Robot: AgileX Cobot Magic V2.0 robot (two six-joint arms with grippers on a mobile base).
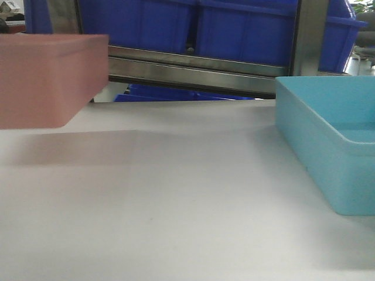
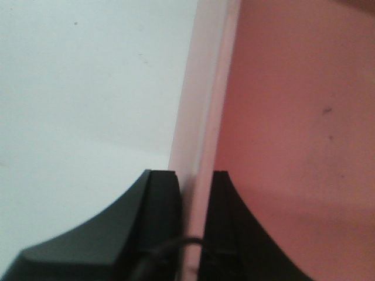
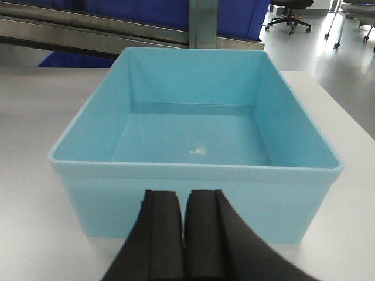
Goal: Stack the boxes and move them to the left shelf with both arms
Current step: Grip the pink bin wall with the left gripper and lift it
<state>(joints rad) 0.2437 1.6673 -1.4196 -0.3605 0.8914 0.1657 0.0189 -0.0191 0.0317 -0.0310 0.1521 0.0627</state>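
Pink tub (image 1: pixel 50 79): salmon-coloured plastic box at the left edge of the front view. It looks raised off the white table (image 1: pixel 176 205), with a soft shadow lying on the table below it.
Left gripper (image 2: pixel 193 181): two black fingers straddle one wall of the pink tub, one outside over the table and one inside over the pink floor. They are closed onto the rim between them.
Light blue tub (image 3: pixel 88 193): open-topped box of similar shape, sitting flat on the table at the right, well apart from the pink tub. Nothing is inside it.
Right gripper (image 3: pixel 184 199): black fingers drawn almost together with only a thin seam between them, holding nothing. They sit just in front of the blue tub's near wall; whether they touch it cannot be told.
Steel shelf (image 1: pixel 193 73): a brushed-metal bar runs behind the table's far edge, with an upright post (image 1: pixel 307 35).
Dark blue bins (image 1: pixel 234 26): these sit on the shelf above the bar.
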